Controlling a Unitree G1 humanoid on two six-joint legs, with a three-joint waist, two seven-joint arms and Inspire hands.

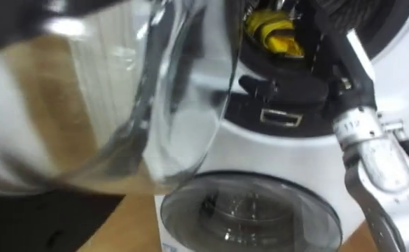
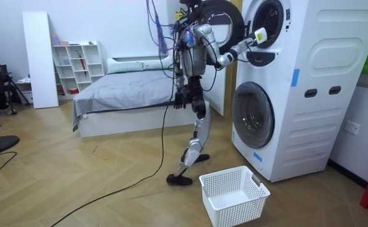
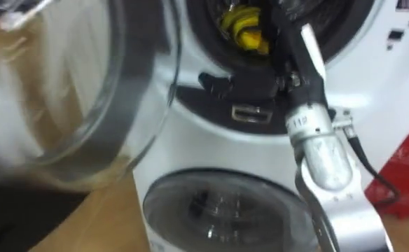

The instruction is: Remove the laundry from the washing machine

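the right hand [image 1: 316,31] is reaching into the upper drum [image 2: 266,20] beside the yellow cloth [image 1: 273,31]; i cannot tell its grip. a weak pinch is risking the cloth slipping back or missing the basket [image 2: 234,195]

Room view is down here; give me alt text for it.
The robot stands at a stack of two white front-loading washing machines, its right hand reaching into the open upper drum, where a yellow cloth shows. A white plastic laundry basket sits on the wooden floor near its feet.
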